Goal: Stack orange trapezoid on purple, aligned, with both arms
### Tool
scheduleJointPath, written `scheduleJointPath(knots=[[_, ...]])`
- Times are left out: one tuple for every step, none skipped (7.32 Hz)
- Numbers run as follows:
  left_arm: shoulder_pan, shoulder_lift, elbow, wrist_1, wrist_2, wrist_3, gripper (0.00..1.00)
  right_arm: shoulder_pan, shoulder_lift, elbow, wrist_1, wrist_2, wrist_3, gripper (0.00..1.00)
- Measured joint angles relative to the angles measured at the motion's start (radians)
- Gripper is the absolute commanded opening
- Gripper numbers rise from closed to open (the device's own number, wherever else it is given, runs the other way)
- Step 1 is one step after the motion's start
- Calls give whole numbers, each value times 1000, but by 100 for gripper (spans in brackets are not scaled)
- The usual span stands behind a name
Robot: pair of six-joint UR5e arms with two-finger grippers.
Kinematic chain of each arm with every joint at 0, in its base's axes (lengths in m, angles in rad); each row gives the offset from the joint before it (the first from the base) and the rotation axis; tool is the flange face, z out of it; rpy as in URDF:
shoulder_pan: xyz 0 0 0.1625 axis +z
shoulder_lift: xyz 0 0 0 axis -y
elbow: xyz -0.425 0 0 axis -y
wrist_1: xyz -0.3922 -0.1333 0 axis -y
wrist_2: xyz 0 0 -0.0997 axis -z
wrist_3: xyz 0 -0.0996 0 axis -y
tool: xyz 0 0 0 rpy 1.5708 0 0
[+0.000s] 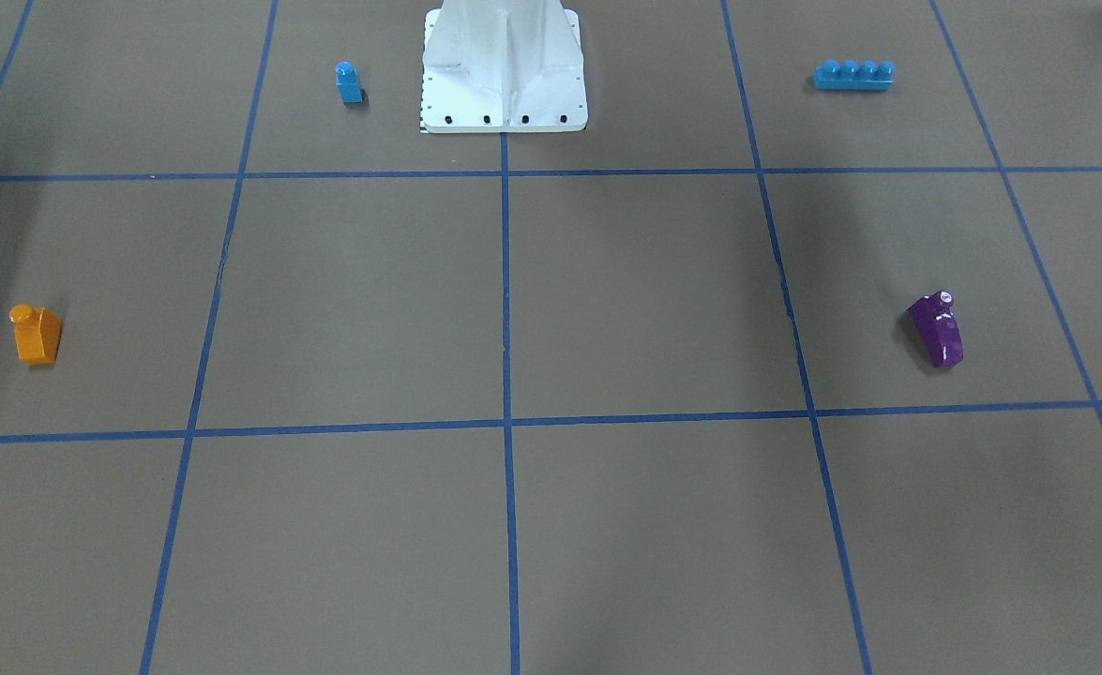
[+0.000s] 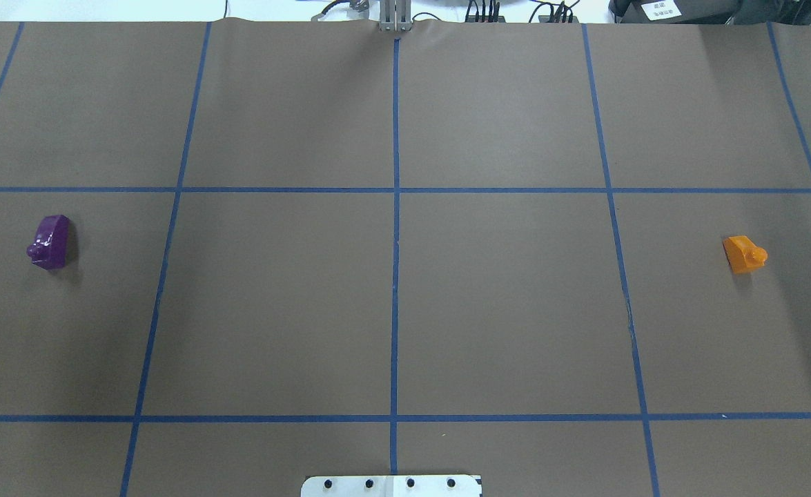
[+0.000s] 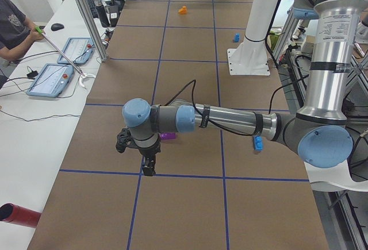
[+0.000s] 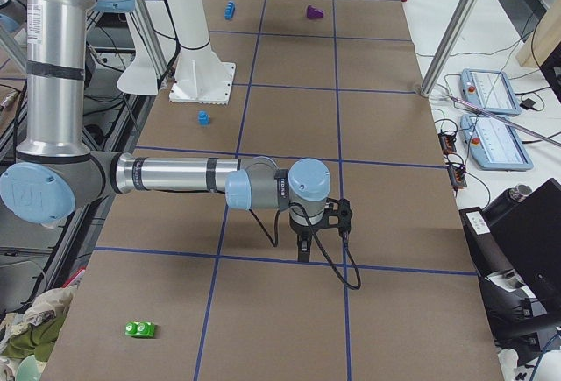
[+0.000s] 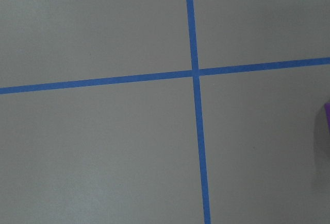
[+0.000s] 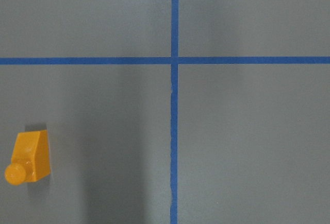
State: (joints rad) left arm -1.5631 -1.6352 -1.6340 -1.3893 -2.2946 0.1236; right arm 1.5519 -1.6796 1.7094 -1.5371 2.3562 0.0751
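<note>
The orange trapezoid (image 2: 743,254) lies on the brown table at the right of the overhead view, stud toward the right. It also shows in the front view (image 1: 37,334) and the right wrist view (image 6: 28,157). The purple brick (image 2: 50,241) lies far off at the left, also in the front view (image 1: 937,328), with a sliver at the left wrist view's edge (image 5: 327,118). My left gripper (image 3: 148,168) hangs high over the table, well off to the side of the purple brick (image 3: 168,136). My right gripper (image 4: 303,251) points down near a tape crossing. I cannot tell whether either is open or shut.
A small blue one-stud brick (image 1: 349,82) and a long blue four-stud brick (image 1: 852,74) lie either side of the white pedestal base (image 1: 504,70). A green brick (image 4: 140,329) lies beyond the right arm. An operator (image 3: 11,29) sits at the side bench with tablets.
</note>
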Motion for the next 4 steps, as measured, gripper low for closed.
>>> scheduleJointPath(knots=[[0, -2, 0, -1, 0, 0, 100, 1, 0, 0, 0, 0, 0, 100], [0, -7, -4, -3, 0, -1, 100, 2, 1, 3, 2, 1, 0, 100], [9, -22, -13, -5, 0, -5, 100, 2, 3, 8, 3, 2, 0, 100], [38, -47, -21, -6, -1, -9, 100, 2, 7, 24, 5, 1, 0, 100]])
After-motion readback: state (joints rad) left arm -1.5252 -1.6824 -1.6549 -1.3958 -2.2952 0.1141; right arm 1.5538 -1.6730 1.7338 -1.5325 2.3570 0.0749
